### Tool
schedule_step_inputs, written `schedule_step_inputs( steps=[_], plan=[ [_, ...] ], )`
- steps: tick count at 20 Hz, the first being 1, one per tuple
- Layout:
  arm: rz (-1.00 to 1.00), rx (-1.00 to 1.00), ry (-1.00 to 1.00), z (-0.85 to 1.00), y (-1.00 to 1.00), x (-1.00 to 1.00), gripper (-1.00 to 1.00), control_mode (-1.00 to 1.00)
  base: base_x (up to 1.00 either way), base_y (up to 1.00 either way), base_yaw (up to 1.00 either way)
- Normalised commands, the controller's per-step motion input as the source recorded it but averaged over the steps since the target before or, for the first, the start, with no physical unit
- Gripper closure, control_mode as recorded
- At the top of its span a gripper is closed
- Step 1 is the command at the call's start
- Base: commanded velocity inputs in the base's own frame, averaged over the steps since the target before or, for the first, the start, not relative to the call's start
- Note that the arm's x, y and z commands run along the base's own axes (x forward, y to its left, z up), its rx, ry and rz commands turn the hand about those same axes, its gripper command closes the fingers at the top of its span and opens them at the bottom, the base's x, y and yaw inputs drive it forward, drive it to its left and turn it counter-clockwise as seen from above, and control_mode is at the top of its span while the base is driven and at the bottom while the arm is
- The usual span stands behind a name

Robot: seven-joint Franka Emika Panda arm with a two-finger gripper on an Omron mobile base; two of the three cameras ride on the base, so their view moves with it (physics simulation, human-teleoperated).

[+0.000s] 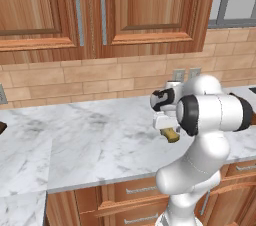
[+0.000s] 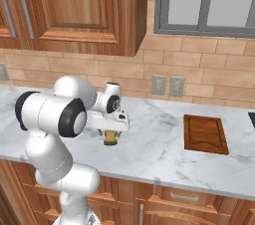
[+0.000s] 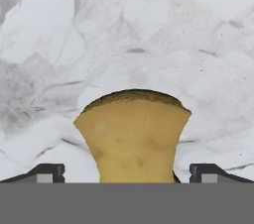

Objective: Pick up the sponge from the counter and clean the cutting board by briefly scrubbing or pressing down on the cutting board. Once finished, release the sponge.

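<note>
I've got the gripper (image 2: 110,137) open around the sponge (image 2: 110,138), fingers clear of its sides; it rests on the counter (image 2: 149,154), not lifted off the marble. In the hand view the sponge (image 3: 132,136) sits between the fingertips (image 3: 47,172). The cutting board (image 2: 205,133) lies flat well to the right, near the wall outlets (image 2: 167,85).
</note>
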Motion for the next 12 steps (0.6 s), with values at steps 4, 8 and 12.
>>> schedule_step_inputs(
  steps=[4, 8, 12],
  plan=[
    [0.00, 0.00, 0.00, -0.30, -0.03, 0.00, -1.00, -1.00, 0.00, 0.00, 0.00],
    [0.00, 0.00, 0.00, -0.32, -0.01, 0.00, -1.00, -1.00, 0.00, 0.00, 0.00],
    [0.00, 0.00, 0.01, -0.31, 0.00, 0.00, 1.00, -1.00, 0.00, 0.00, 0.00]
  ],
)
